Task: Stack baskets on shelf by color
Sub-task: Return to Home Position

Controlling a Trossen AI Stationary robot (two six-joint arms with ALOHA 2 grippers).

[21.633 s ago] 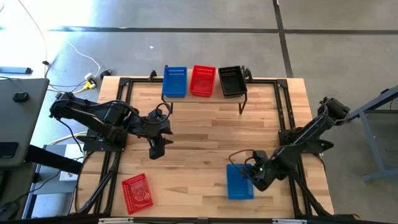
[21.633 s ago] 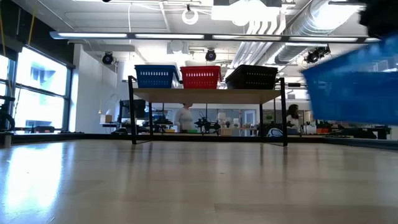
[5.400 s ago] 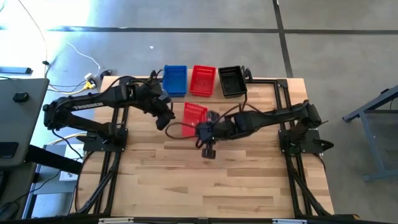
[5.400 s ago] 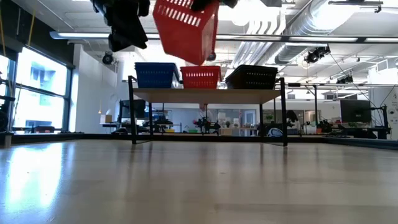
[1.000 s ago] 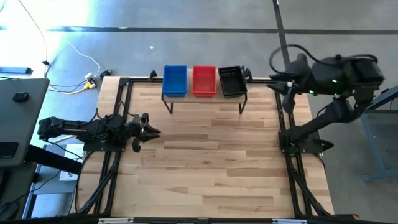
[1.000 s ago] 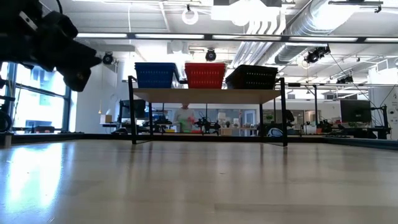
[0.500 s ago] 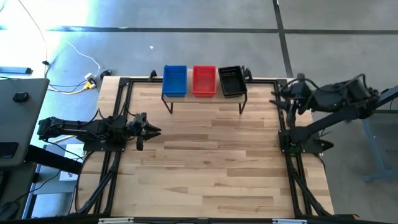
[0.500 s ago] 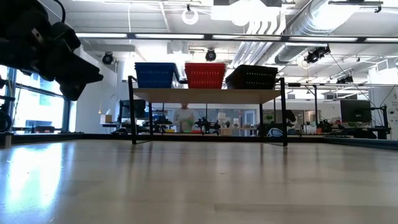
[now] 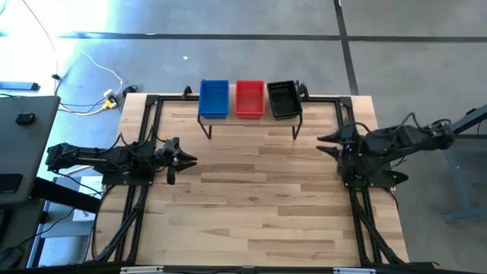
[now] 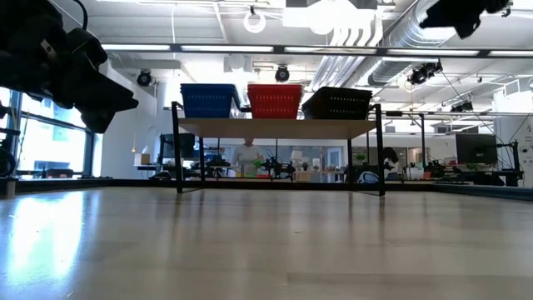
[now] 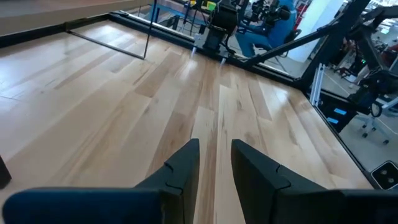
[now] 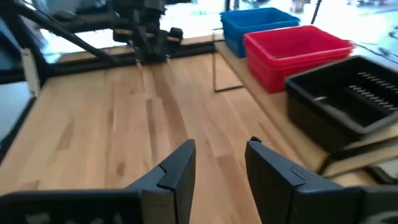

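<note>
The shelf (image 9: 251,114) stands on thin black legs at the table's far edge. On its board sit the baskets side by side: blue (image 9: 214,99) at the left, red (image 9: 249,98) in the middle, black (image 9: 284,99) at the right. The low view shows them as blue (image 10: 208,100), red (image 10: 273,100) and black (image 10: 337,102). My left gripper (image 9: 185,160) hovers at the table's left edge, open and empty (image 11: 216,149). My right gripper (image 9: 323,142) hovers at the right edge, open and empty (image 12: 221,149), pointing toward the left.
Black frame rails (image 9: 144,190) run along the table's left and right sides under both arm bases. The wooden tabletop (image 9: 251,198) lies bare between the arms. Cables (image 9: 114,95) lie on the floor past the far left corner.
My right arm has risen from low near the table's near right corner and moved toward the far edge along the right side; its gripper now points level toward the table's left. The baskets on the shelf have kept their places; the red and blue ones on the tabletop are gone from there.
</note>
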